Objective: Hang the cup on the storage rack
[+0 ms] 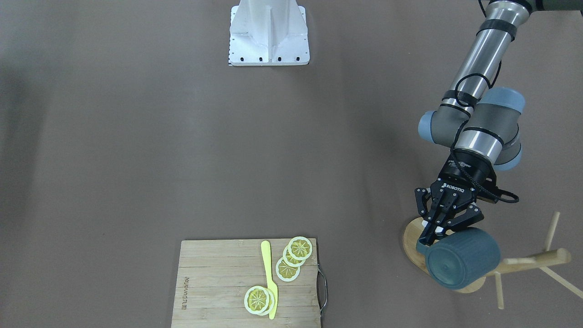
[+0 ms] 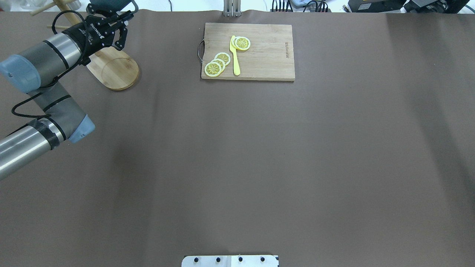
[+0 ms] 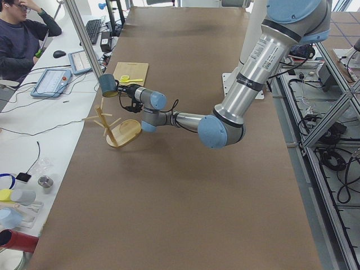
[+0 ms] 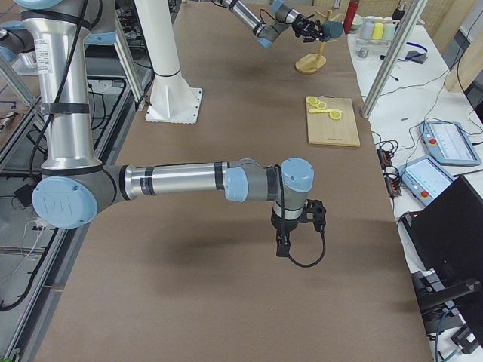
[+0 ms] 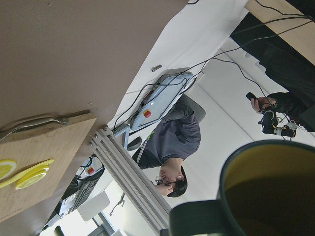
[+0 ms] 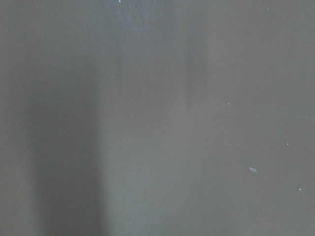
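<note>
My left gripper is shut on the small handle of the dark teal cup. It holds the cup on its side in the air, above the oval base of the bamboo storage rack. The cup is next to the rack's post and pegs, and I cannot tell whether it touches a peg. The overhead view shows the cup at the far left table edge, past the rack base. The cup's yellow-green inside fills the left wrist view's lower right. My right gripper hangs above bare table, and it is wide open.
A bamboo cutting board with lemon slices and a yellow knife lies at the table's far middle edge. The robot's mounting plate is at the near side. A person sits at a desk beyond the table.
</note>
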Motion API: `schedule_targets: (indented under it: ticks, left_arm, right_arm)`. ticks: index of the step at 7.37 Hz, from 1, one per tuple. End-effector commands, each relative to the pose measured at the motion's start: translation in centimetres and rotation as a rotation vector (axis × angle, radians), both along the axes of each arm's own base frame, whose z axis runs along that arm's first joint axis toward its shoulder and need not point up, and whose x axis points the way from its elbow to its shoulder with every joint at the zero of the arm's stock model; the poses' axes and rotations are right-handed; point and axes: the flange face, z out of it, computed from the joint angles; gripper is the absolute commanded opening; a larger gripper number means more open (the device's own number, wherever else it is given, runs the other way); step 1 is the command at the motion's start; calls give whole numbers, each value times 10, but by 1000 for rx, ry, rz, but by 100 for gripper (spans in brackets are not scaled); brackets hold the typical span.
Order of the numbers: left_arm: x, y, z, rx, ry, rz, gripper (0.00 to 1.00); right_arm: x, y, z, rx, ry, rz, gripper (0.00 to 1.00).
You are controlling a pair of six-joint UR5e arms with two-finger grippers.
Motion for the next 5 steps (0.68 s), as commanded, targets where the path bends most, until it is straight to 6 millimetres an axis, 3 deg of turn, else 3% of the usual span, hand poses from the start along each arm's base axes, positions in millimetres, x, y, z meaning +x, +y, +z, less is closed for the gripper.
schedule_targets:
  ticks: [1,3,5]
  left_arm:
    - [-12,-4,4,14,12,-15,0]
    - [-17,-2,35,32,21,-18,0]
    - [-23,-4,37,35,20,-24,0]
  right_arm:
    - [0,0,-1,2,0,0,100]
    - [0,0,-2,4,0,0,100]
    - [0,-1,-2,5,0,0,100]
